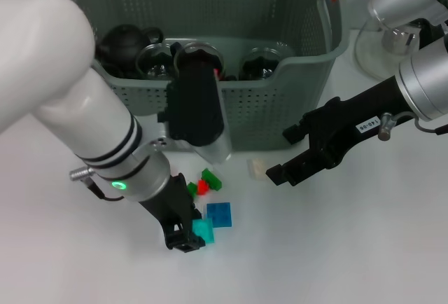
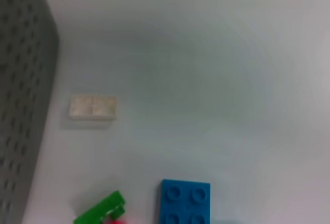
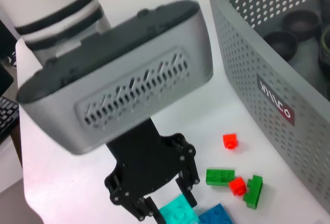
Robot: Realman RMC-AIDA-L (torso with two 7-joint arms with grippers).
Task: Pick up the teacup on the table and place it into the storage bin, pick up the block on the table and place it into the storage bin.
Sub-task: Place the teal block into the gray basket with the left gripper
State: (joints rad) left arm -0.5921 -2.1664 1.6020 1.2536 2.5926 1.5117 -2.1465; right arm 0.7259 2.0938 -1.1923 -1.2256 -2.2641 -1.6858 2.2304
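Observation:
My left gripper [image 1: 190, 237] is low over the table, shut on a teal block [image 1: 204, 230]. The right wrist view shows its black fingers [image 3: 146, 207] astride that teal block [image 3: 178, 213]. Beside it lie a blue block [image 1: 221, 214], green blocks [image 1: 210, 178] and a red one [image 1: 202, 187]. A cream block [image 1: 257, 169] lies apart, just off my open right gripper [image 1: 282, 155]. The storage bin [image 1: 294, 108] stands behind, holding dark and glass vessels [image 1: 124, 43]. I see no teacup on the table.
The bin's perforated wall [image 2: 20, 105] rises close to the cream block [image 2: 93, 107], blue block [image 2: 185, 203] and a green block [image 2: 100, 213]. A black label [image 3: 276, 102] marks the bin's side. A round white base [image 1: 374, 55] stands at the back right.

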